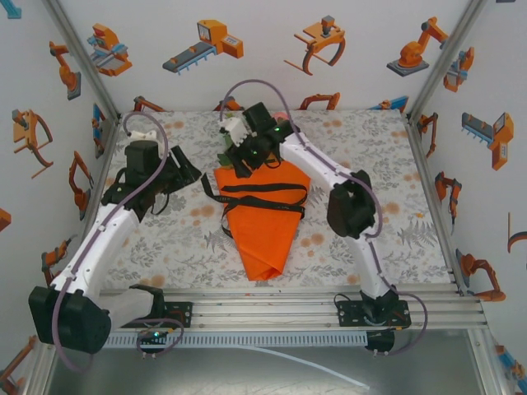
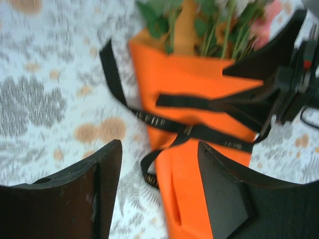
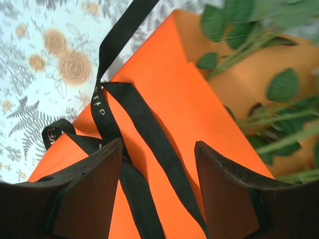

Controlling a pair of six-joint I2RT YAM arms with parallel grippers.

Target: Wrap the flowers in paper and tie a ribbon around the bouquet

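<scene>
The bouquet lies flat mid-table as an orange paper [image 1: 268, 234] cone, its point toward the arms. Flowers [image 1: 233, 132] stick out of its far wide end, partly under my right arm; green stems and pink blooms [image 2: 224, 20] show there. The black ribbon [image 1: 263, 191] crosses the cone in a few bands, with loose ends off its left side. My right gripper [image 1: 244, 161] hovers open over the cone's wide end, a ribbon [image 3: 149, 129] strand lying between its fingers, ungripped. My left gripper [image 1: 191, 171] stands open just left of the cone, its jaws empty, high above the table.
A floral tablecloth [image 1: 165, 239] covers the table. Aluminium rails [image 1: 280, 300] run along the near edge between the arm bases. Printed walls and metal posts [image 1: 428, 173] close in the sides and back. Grey-purple cables [image 1: 148, 123] loop above both arms.
</scene>
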